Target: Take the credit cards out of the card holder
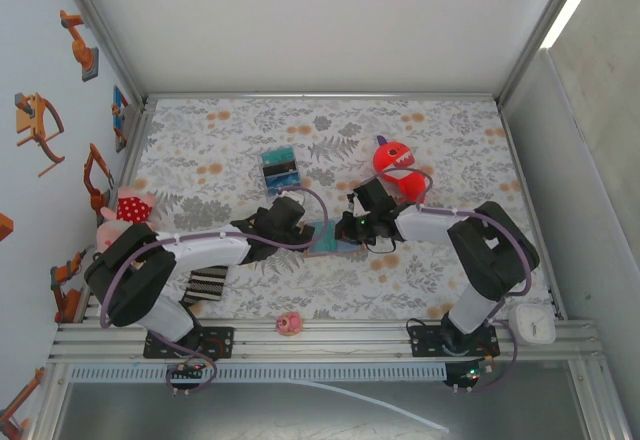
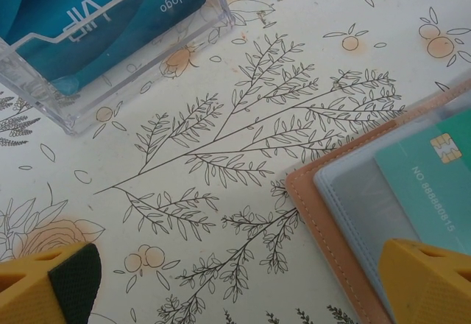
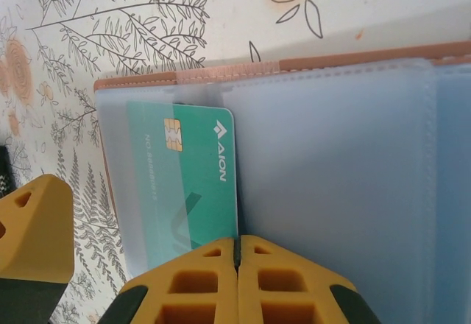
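- Right pincer point(image 3: 237, 269) closed, tips together at the green card's point(image 3: 195, 184) edge inside the card holder point(image 3: 331, 191).
- Left pincer point(image 2: 239, 287) wide open, one finger point(image 2: 427, 283) over the card holder's corner.
- Card holder lies open on the counter point(image 2: 221, 140), clear card box point(image 2: 110, 37) nearby.

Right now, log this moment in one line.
left gripper: jaws open by card holder | right gripper: jaws shut at green card | green card: inside holder
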